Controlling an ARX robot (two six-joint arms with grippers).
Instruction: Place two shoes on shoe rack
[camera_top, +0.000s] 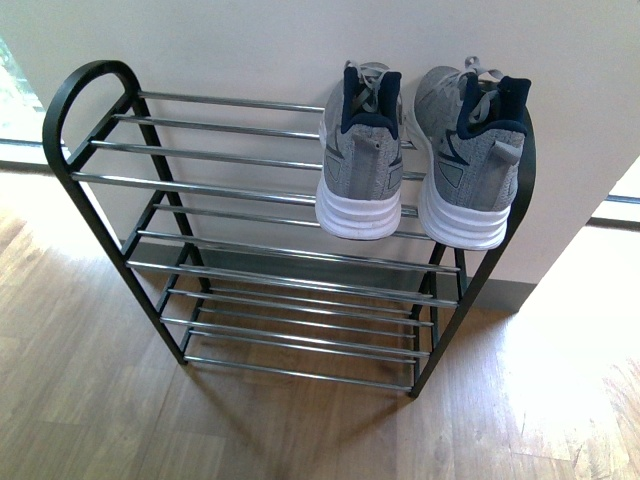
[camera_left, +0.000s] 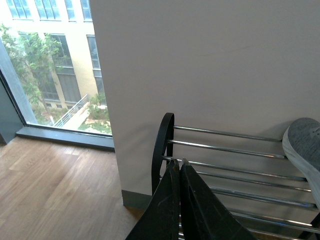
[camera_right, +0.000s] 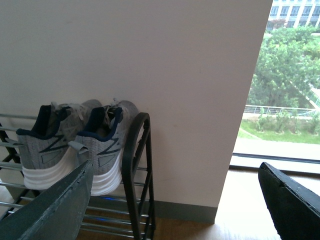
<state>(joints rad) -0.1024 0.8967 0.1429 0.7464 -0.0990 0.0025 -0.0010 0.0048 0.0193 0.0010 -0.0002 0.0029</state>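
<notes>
- Your left claw (camera_left: 178, 166) is closed: its two dark fingers (camera_left: 200, 210) lie one against the other with only a thin line between them. It holds nothing and hangs in the air before the left end of the shoe rack (camera_top: 60, 110).
- Your right claw (camera_right: 175, 167) is wide open. One finger (camera_right: 50, 205) and the other finger (camera_right: 290, 200) are well apart, with nothing between them. It touches neither a shoe nor the rack.
- You can count two grey shoes, and both are on the top level of the rack, at its right end.
- The left shoe (camera_top: 360, 150) and the right shoe (camera_top: 470, 150) stand side by side, just beside each other. Their white heels point to you and their toes point to the wall (camera_top: 250, 40).
- The right shoe is close to the black arch at the right edge of the rack.
- There is one rack, with several levels of thin shiny bars. It stands on the wooden floor (camera_top: 100, 420) against the wall.
</notes>
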